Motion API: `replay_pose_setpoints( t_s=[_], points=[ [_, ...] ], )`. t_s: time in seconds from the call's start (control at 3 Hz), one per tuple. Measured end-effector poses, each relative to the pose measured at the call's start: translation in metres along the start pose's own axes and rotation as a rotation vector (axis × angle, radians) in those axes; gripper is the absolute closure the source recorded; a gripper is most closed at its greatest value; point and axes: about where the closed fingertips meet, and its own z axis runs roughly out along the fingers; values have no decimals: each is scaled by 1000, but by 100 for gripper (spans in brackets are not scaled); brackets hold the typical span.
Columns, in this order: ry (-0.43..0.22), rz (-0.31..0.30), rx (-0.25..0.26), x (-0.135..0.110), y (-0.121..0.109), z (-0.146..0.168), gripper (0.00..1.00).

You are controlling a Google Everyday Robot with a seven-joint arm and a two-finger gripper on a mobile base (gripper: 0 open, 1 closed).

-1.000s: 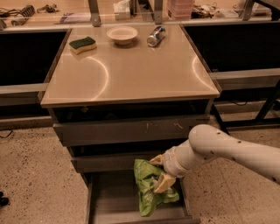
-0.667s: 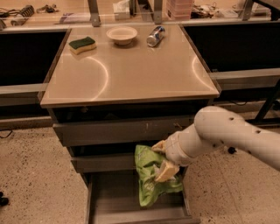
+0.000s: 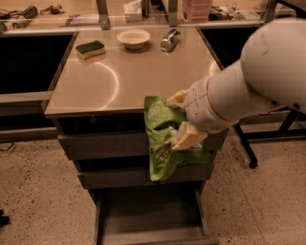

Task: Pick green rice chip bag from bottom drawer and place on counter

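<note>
The green rice chip bag (image 3: 162,139) is a crumpled light-green foil bag hanging in the air in front of the cabinet, its top level with the counter's front edge. My gripper (image 3: 180,119) is shut on the bag, with pale fingers (image 3: 189,136) pressed into its right side. The white arm comes in from the upper right. The bottom drawer (image 3: 148,215) stands pulled open below, its grey floor bare. The counter (image 3: 129,72) is the glossy beige top behind the bag.
On the counter's far side lie a green-topped yellow sponge (image 3: 90,49), a small white bowl (image 3: 133,38) and a metal can (image 3: 169,39) on its side. A cluttered bench (image 3: 71,14) runs behind. A dark stand leg (image 3: 244,143) is at right.
My gripper has lifted the bag from just above the open bottom drawer up to counter-edge height. The arm now fills much more of the right side of the view.
</note>
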Motion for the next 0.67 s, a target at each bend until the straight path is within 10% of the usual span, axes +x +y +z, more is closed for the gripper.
replay_pose_setpoints(
  t_s=[0.67],
  points=[
    [38,-78,128,-39,-41,-68,100]
  ],
)
